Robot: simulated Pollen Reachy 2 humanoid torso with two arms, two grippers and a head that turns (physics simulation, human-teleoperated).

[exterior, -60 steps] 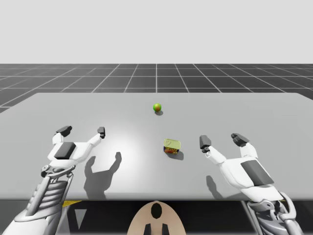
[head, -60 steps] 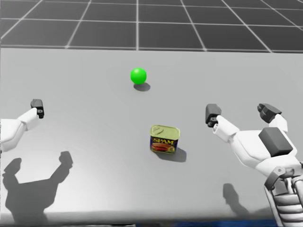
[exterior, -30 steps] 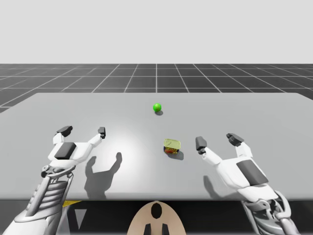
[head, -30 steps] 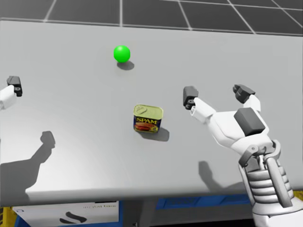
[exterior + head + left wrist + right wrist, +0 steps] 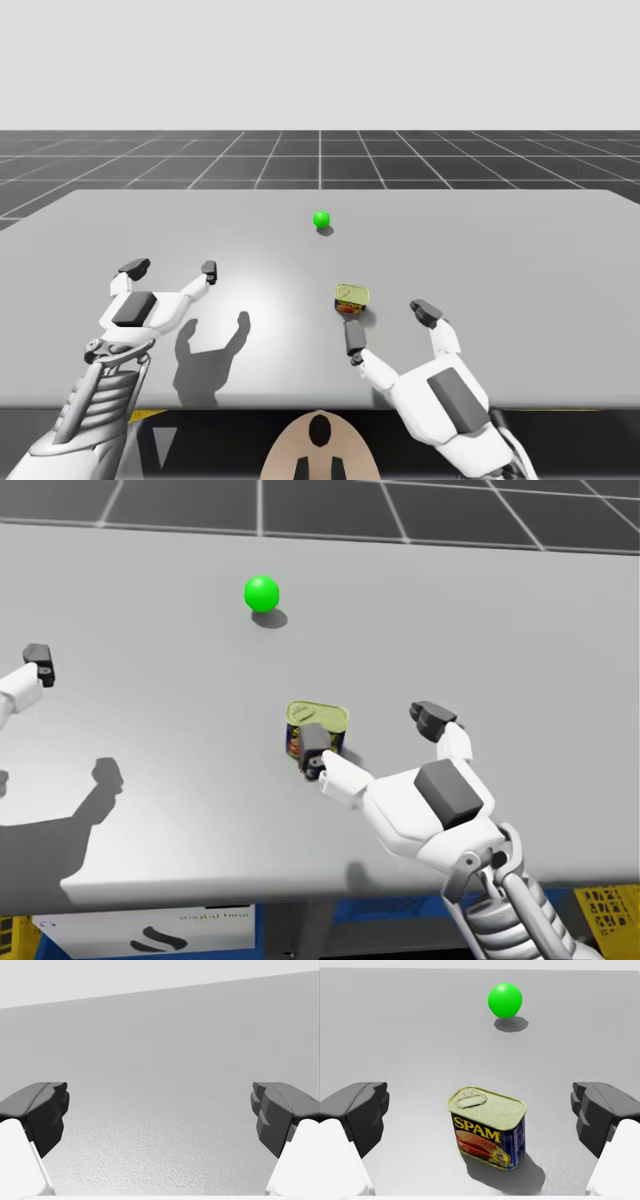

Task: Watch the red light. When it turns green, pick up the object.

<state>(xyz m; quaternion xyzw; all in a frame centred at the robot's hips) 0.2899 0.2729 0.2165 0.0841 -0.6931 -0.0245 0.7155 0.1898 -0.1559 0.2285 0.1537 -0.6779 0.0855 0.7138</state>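
Note:
The light is a green ball (image 5: 321, 219) (image 5: 262, 593) (image 5: 505, 999) at the middle back of the grey table (image 5: 520, 240). A small blue rectangular can with a yellow lid (image 5: 351, 297) (image 5: 322, 723) (image 5: 489, 1126) stands nearer the front. My right gripper (image 5: 389, 326) (image 5: 376, 738) (image 5: 480, 1120) is open just short of the can, which lies ahead of it between the lines of its two fingers, untouched. My left gripper (image 5: 171, 268) (image 5: 160, 1115) hovers open over bare table at the left; one of its fingers (image 5: 40, 664) shows in the head view.
Beyond the far table edge lies a dark gridded floor (image 5: 320, 150). Below the near table edge the head view shows a white box (image 5: 150, 935) and blue crates (image 5: 400, 910).
My right arm has swung left and inward, bringing its open gripper up just short of the can. The left arm has stayed put. My head turned slightly.

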